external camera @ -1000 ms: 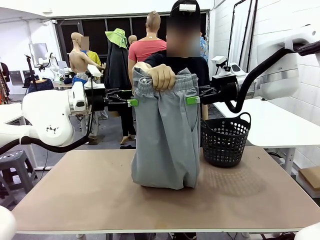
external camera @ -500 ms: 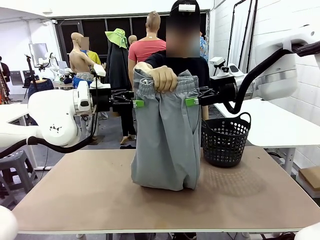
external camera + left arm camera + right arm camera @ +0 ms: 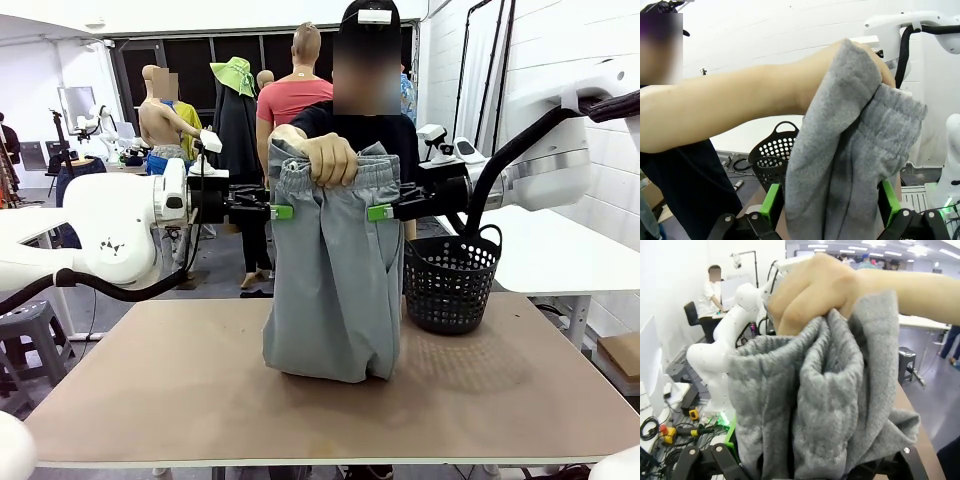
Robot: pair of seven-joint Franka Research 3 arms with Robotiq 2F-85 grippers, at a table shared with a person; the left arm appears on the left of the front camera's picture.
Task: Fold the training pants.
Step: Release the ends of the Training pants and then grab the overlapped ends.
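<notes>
Person's hand (image 3: 327,157) hangs pants (image 3: 335,290) by the waistband, hems on table (image 3: 150,380) (offered for pickup, likely). Wide open, left gripper (image 3: 281,211) and right gripper (image 3: 379,212) straddle its edges, unpinched.

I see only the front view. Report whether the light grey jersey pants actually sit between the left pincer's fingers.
Observer: They do. In the left wrist view the light grey jersey training pants hang between the green-padded fingers of the left pincer, and its jaws stand open.
Operator: Now check the right pincer the same way.
Observer: In the right wrist view the bunched cloth fills the gap of the open right pincer. Beyond its fingers, the person's hand clutches the gathered waistband.
</notes>
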